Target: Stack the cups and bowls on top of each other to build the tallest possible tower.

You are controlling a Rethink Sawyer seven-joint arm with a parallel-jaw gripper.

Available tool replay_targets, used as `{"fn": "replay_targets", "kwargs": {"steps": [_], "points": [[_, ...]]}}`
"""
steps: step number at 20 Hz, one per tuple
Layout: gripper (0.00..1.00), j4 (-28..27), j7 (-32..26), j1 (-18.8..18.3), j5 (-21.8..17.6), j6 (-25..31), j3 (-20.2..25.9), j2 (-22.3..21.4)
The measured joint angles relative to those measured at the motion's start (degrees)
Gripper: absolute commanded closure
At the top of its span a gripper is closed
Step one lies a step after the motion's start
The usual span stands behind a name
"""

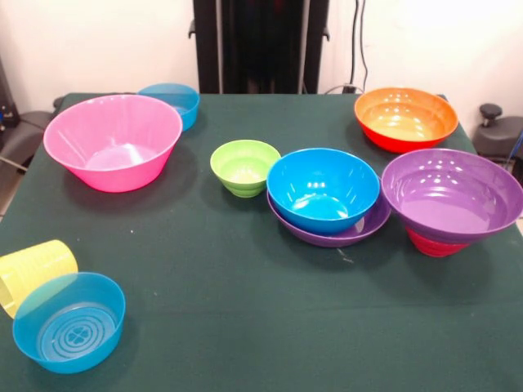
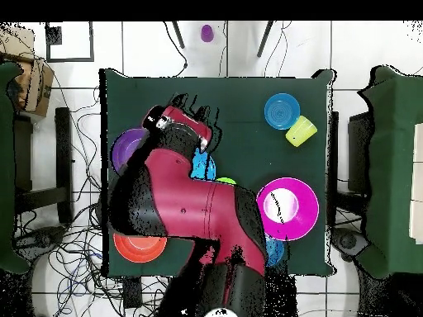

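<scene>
Bowls crowd the table [image 1: 245, 310]: blue bowl [image 1: 323, 189] nested in purple bowl [image 1: 359, 231].

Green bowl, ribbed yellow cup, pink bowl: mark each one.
green bowl [image 1: 244, 167], front view, inner floor.
ribbed yellow cup [image 1: 33, 268], front view, ribbed side wall; cup lies tipped.
pink bowl [image 2: 287, 208], overhead view, inner floor.

Dark green table [image 1: 245, 327] before a white wall [image 1: 98, 41], pale tiled floor [image 2: 74, 82], loose cables [image 2: 49, 239].
</scene>
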Motion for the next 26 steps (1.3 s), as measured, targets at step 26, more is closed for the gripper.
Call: {"fn": "replay_targets", "kwargs": {"steps": [26], "points": [[0.0,-4.84,0.0,3.12,-6.76,-39.76,-6.31,14.55]]}}
